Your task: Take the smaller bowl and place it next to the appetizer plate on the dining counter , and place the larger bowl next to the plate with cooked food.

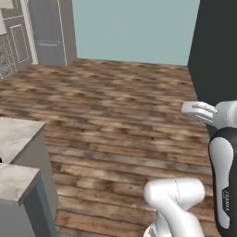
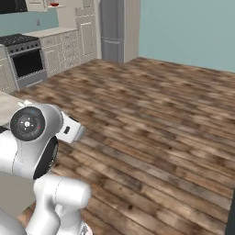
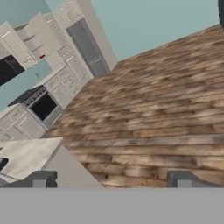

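Dining counter (image 3: 26, 153) corner at lower left of hand view, beside plank floor (image 3: 153, 109). Claw (image 3: 111, 179) spread wide, holding nothing, above floor.

Wood plank floor (image 1: 115, 106) is spread mid-frame; pale blue wall (image 1: 134, 28) at top; cream cabinets (image 2: 64, 48) and oven (image 2: 27, 64) upper left.
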Controlling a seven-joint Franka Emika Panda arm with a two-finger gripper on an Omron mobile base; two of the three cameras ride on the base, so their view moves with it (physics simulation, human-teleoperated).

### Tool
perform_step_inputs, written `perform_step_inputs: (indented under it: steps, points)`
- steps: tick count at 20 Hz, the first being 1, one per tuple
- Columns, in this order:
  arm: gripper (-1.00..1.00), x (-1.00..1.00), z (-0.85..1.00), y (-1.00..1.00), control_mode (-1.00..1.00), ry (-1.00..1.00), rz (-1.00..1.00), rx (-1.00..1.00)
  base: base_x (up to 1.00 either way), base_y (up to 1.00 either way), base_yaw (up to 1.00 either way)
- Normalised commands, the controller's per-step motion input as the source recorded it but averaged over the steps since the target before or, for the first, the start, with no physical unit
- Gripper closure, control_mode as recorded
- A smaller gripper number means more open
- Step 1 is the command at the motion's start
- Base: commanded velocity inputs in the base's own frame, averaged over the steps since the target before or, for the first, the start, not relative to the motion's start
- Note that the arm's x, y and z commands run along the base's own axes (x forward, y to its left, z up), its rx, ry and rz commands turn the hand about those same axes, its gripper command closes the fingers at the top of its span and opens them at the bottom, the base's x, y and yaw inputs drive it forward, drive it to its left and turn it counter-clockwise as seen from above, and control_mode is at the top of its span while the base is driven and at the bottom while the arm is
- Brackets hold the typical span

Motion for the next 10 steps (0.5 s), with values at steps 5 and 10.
perform_step_inputs:
  steps: [5, 10]
  points:
    - [-1.0, 0.0, 0.0, 0.0, 1.0, 0.0, 0.0, 0.0, 1.0, -0.38, 0.21]
    - [-1.0, 0.0, 0.0, 0.0, 1.0, 0.0, 0.0, 0.0, 1.0, -0.39, 0.21]
